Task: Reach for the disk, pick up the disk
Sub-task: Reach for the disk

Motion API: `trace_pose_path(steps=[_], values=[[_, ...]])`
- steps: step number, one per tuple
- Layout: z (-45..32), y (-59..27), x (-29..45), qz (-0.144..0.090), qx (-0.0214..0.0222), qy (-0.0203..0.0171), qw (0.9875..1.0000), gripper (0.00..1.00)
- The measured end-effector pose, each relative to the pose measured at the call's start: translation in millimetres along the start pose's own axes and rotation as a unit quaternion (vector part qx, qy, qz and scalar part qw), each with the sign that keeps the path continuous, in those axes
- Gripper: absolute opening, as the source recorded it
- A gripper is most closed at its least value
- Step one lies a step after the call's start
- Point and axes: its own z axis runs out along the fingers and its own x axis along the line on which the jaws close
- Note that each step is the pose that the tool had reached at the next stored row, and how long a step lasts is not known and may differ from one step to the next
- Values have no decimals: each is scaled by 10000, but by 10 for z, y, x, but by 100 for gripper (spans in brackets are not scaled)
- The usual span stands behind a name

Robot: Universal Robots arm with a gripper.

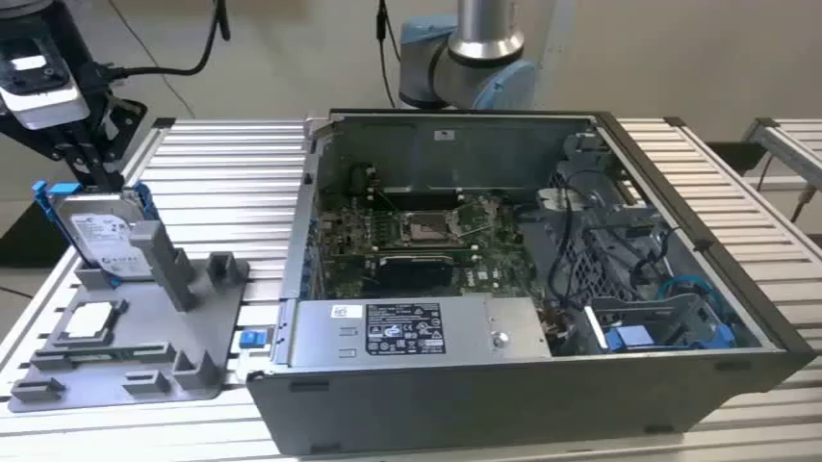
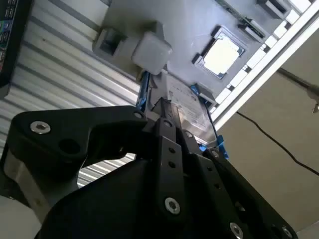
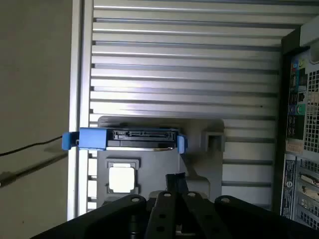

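The disk [image 1: 103,234] is a silver drive with a white label in a blue bracket. It stands on edge in a slot of the grey fixture [image 1: 154,351] at the exterior view's left. My black gripper [image 1: 100,181] hangs right over the disk's top edge, fingers drawn together and holding nothing. In the second wrist view the fingertips [image 2: 160,110] point at the disk [image 2: 185,105] just beyond them. In the first wrist view the disk [image 3: 127,139] shows edge-on with its connector, a short gap past the gripper [image 3: 176,180].
A small square chip [image 1: 88,320] lies flat in the fixture near the disk. An open computer case [image 1: 719,371] with a motherboard, cables and a grey power supply box [image 1: 411,332] fills the slatted table's middle and right. The arm's base [image 1: 463,58] stands behind it.
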Motion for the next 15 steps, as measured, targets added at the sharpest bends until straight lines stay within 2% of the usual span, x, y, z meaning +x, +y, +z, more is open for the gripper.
trace_pose_path(steps=[11,13,15], values=[[0,5,1,1,0,1,10000,0],[2,47,17,0,0,1,10000,0],[5,129,50,1,0,0,10000,0]])
